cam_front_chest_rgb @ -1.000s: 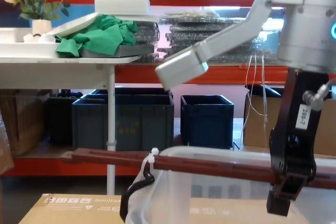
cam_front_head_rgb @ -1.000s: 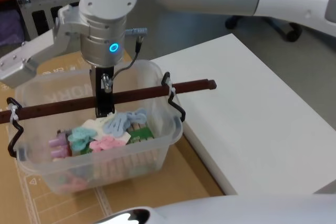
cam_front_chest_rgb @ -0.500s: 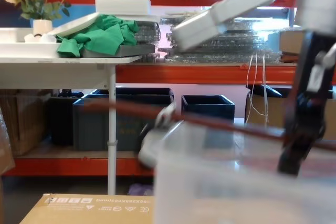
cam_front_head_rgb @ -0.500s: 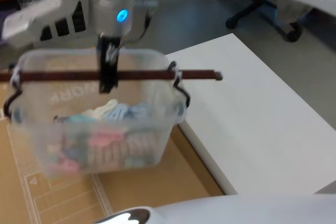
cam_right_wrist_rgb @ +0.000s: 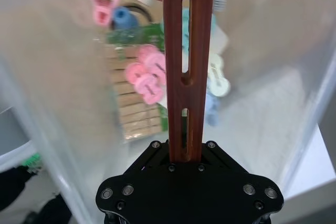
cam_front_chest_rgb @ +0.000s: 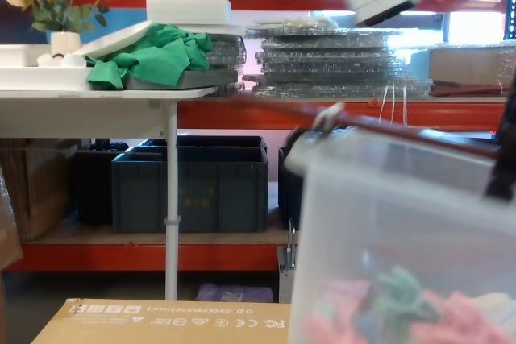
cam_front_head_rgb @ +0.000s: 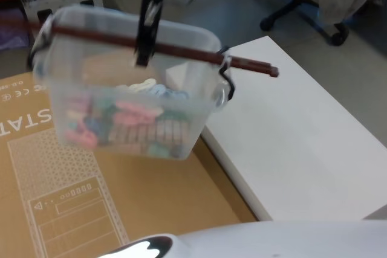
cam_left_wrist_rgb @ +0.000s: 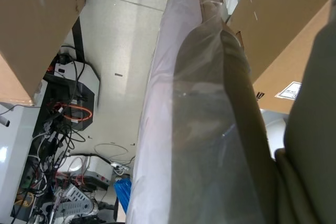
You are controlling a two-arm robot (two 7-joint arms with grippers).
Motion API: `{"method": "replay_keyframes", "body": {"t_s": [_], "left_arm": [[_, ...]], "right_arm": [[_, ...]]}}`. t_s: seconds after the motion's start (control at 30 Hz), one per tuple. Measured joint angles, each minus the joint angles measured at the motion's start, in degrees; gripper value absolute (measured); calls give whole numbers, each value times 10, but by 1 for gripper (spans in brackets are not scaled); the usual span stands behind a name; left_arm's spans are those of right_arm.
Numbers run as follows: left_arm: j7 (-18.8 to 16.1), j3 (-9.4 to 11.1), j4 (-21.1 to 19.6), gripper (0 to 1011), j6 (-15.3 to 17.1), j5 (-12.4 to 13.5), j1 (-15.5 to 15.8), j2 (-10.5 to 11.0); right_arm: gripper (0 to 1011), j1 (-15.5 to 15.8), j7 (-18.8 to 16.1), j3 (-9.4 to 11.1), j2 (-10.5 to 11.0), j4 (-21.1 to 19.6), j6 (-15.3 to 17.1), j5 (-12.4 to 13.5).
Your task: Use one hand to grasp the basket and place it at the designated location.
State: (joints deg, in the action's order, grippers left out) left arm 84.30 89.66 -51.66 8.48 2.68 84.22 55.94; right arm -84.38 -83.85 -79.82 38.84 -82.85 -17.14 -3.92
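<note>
The basket [cam_front_head_rgb: 109, 83], a translucent milky tub with pink, blue and green clips inside, hangs tilted in the air above the cardboard box. Its right end reaches over the white table's edge. My right gripper [cam_front_head_rgb: 144, 52] is shut on the middle of the dark brown handle bar [cam_front_head_rgb: 242, 61]. In the right wrist view the gripper [cam_right_wrist_rgb: 184, 153] clamps the slotted handle [cam_right_wrist_rgb: 186, 51], with pink clips [cam_right_wrist_rgb: 147, 80] below it in the basket [cam_right_wrist_rgb: 262, 77]. The chest view shows the basket [cam_front_chest_rgb: 387, 223] large at the right, the handle [cam_front_chest_rgb: 403, 128] across its top.
A white table [cam_front_head_rgb: 302, 125] stands to the right of the flat cardboard box [cam_front_head_rgb: 121, 209]. An office chair [cam_front_head_rgb: 296, 4] is on the floor behind. Dark blue crates [cam_front_chest_rgb: 189, 183] sit under a shelf holding a green cloth [cam_front_chest_rgb: 153, 54].
The basket has risen off the cardboard box and swung up and to the right, toward the white table, held by the right gripper. It now hangs tilted.
</note>
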Motion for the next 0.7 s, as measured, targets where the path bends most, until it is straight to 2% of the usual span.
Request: {"method": "replay_keyframes", "body": {"t_s": [0.13,0.33,0.5,0.7], "left_arm": [[0,0,0,0,0,0,0,0],[0,0,0,0,0,0,0,0],[0,0,0,0,0,0,0,0],[0,0,0,0,0,0,0,0]], "right_arm": [[0,-4,-12,12,14,22,20,8],[0,-2,-18,21,18,34,35,12],[0,2,-20,34,33,47,54,19],[0,5,-23,43,40,55,60,19]]}}
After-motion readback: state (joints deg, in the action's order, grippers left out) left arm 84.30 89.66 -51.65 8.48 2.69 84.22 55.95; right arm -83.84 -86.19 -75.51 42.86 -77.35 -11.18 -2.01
